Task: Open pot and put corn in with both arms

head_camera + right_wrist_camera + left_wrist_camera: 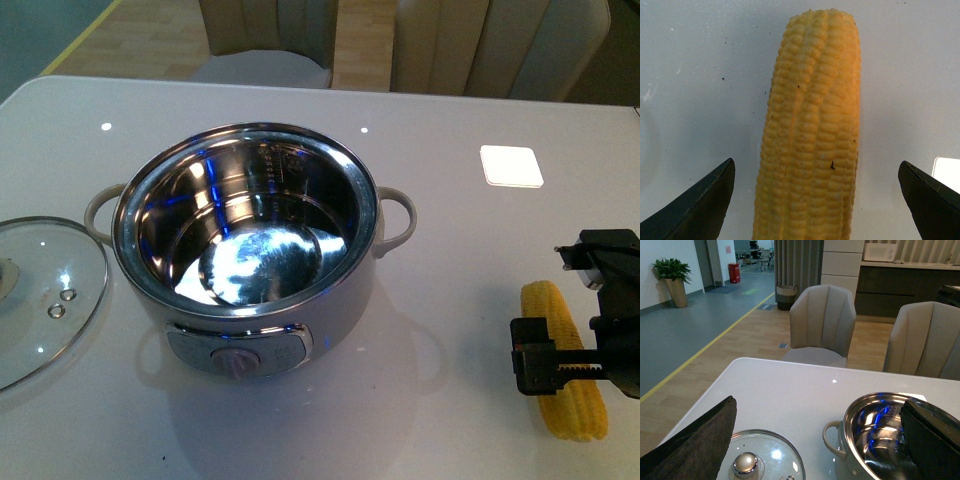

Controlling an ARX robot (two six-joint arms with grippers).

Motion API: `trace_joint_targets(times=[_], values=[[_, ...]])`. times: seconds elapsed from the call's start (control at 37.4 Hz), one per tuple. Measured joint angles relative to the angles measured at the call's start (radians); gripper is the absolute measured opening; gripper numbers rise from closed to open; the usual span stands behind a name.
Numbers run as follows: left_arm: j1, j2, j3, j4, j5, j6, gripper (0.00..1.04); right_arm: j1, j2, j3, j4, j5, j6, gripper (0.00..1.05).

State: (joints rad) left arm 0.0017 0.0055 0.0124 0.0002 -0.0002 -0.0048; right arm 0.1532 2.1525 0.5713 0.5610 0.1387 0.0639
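Note:
The pot (pixel 365 190) stands uncovered at the middle of the white table, its steel bowl empty and its knob panel facing me. Its glass lid (pixel 40 300) lies flat on the table to the pot's left. The yellow corn (pixel 565 360) lies on the table at the right. My right gripper (pixel 580 315) is open and straddles the cob. In the right wrist view the corn (pixel 810 135) runs between the spread fingers (pixel 700 205) without touching them. My left gripper (pixel 812 450) is open and empty, hovering above the lid (pixel 765 450) and the pot (pixel 860 415). It is out of the front view.
A small white square pad (pixel 511 165) lies on the table behind the corn. Beige chairs (pixel 270 30) stand along the table's far edge. The lid reaches the picture's left edge in the front view.

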Motion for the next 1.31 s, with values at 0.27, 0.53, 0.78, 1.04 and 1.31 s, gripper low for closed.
trace_joint_targets(times=[0.27,0.53,0.78,1.04,1.31], values=[[0.0,0.0,0.0,0.0,0.0,0.0,0.98,0.011,0.069,0.03,-0.006,0.008,0.0,0.77],[0.0,0.0,0.0,0.0,0.0,0.0,0.98,0.029,0.037,-0.019,-0.006,-0.032,-0.011,0.38],[0.0,0.0,0.0,0.0,0.0,0.0,0.98,-0.001,-0.212,-0.067,-0.12,-0.12,-0.035,0.27],[0.0,0.0,0.0,0.0,0.0,0.0,0.98,0.036,-0.578,-0.009,-0.346,-0.239,0.05,0.23],[0.0,0.0,0.0,0.0,0.0,0.0,0.98,0.182,-0.573,0.187,-0.382,-0.238,0.217,0.23]])
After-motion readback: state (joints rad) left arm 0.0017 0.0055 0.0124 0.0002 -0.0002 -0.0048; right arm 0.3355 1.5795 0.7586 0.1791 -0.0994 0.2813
